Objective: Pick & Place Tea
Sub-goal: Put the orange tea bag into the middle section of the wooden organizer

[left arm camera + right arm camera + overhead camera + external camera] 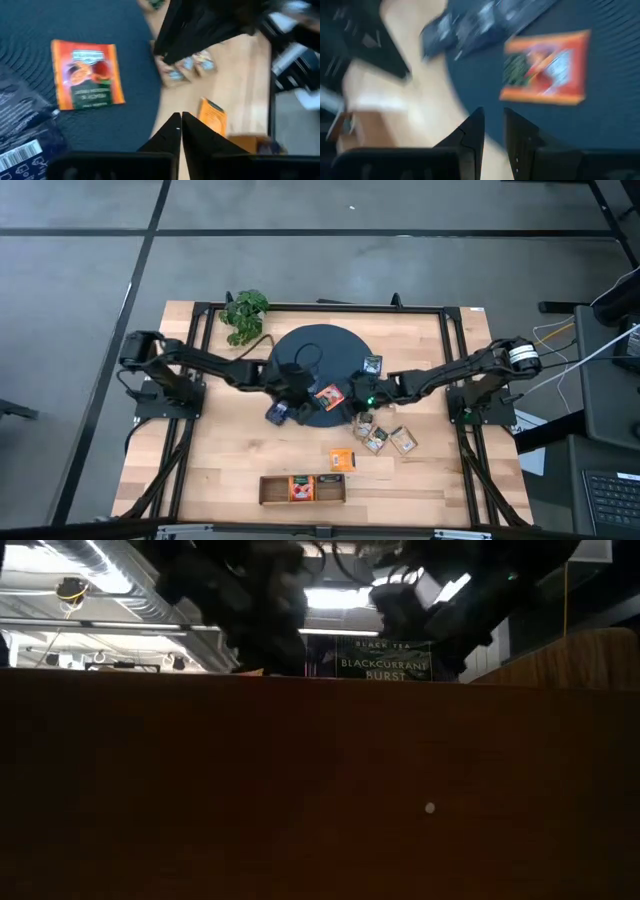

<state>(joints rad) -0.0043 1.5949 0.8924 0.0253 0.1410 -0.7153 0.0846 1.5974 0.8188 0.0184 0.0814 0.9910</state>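
Wooden worktop (220, 460), grey floor around. Tray (303, 489) holding one orange sachet (301, 489) and a darker one so far; most still out: red-orange sachet (329, 396) on dark mat (320, 345), blue one (279, 413) at its edge, loose cluster (380, 437) beside. Left end effector (180, 121) pinched closed, empty; right end effector (492, 125) slightly parted, empty, above mat.

Pale wooden table (230, 460), ribbed matt dark mat (30, 30), glossy printed red-orange sachet (88, 75).

Wooden table (220, 460), dark round mat (318, 350) at centre, leafy plant (245, 313) beside it, wooden tray (272, 489) at front edge
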